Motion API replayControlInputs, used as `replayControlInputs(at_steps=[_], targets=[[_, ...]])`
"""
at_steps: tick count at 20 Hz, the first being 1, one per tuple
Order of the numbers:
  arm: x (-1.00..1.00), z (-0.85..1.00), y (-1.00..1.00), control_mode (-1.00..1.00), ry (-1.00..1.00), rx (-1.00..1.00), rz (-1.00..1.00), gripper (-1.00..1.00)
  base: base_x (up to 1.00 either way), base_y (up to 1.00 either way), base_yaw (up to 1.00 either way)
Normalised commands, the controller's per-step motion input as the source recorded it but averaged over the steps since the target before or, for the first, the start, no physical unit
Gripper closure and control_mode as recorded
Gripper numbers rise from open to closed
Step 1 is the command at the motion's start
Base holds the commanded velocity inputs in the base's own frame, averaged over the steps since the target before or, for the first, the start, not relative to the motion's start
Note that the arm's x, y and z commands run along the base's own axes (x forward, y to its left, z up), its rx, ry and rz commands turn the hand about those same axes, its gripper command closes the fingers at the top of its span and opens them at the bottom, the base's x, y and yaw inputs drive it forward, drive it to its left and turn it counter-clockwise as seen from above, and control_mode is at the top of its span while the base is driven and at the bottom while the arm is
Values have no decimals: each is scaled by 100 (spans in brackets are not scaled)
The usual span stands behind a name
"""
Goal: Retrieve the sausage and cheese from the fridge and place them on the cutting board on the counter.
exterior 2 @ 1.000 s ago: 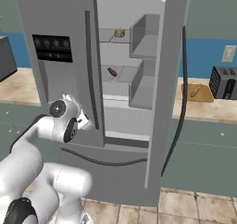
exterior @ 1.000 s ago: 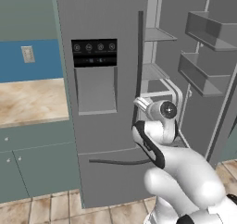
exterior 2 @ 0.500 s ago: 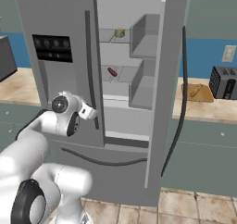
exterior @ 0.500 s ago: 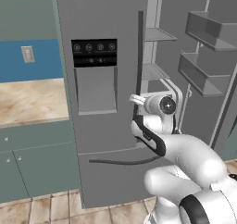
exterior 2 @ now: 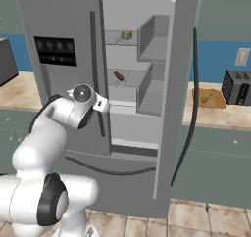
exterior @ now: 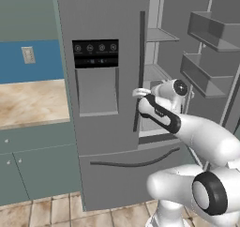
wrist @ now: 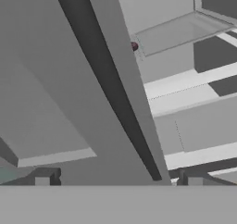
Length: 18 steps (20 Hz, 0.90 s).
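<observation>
While the sausage (exterior 2: pixel 118 76) lies on the middle fridge (exterior 2: pixel 147 84) shelf, the reach must clear the closed left door.
Cheese (exterior 2: pixel 126 34) sits one shelf higher; the cutting board (exterior 2: pixel 208 98) waits on the counter (exterior 2: pixel 215 114) by the toaster (exterior 2: pixel 238 87). Swing right past the door handle (exterior: pixel 139 71), then go in level. Gripper (exterior: pixel 138 93), fingers spread wide and empty, hovers at the door edge, elbow bent low.
</observation>
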Motion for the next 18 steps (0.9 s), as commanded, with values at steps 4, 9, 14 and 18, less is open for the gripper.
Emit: replayControlInputs(at_steps=[4, 9, 14, 18], targets=[[20, 24, 0, -100, 12, -19, 0, -100, 0, 0, 0], [33, 15, 0, -100, 4, -15, 0, -100, 0, 0, 0], [39, 4, 0, -100, 2, -3, 0, -100, 0, 0, 0], [37, -2, 1, -100, 2, 0, 0, -100, 0, 0, 0]])
